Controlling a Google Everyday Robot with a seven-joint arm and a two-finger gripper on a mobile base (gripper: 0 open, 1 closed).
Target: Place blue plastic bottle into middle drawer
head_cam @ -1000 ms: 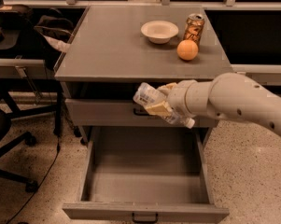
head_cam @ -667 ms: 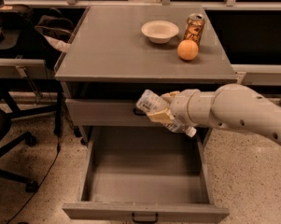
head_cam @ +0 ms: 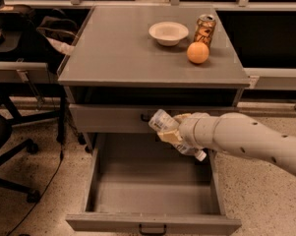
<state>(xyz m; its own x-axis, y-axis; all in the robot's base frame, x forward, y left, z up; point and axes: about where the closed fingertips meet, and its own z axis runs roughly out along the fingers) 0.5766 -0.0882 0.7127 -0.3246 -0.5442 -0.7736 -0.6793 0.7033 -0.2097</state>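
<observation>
The blue plastic bottle point(head_cam: 161, 122) is clear with a white label and a white cap. It lies tilted in my gripper point(head_cam: 175, 134), cap end low to the right. The gripper is shut on the bottle and holds it in front of the closed upper drawer front point(head_cam: 108, 118), just above the back of the middle drawer point(head_cam: 152, 193). The middle drawer is pulled wide open, with a bare grey interior and a small black handle on its front. My pale arm reaches in from the right.
On the cabinet top point(head_cam: 118, 53) stand a white bowl point(head_cam: 168, 33), an orange-brown drink can point(head_cam: 205, 30) and an orange point(head_cam: 197, 52). An office chair point(head_cam: 5, 132) and a desk stand at the left. The floor is speckled.
My gripper with the bottle has moved downward and slightly right, from the upper drawer front toward the open middle drawer. Everything on the cabinet top is unmoved.
</observation>
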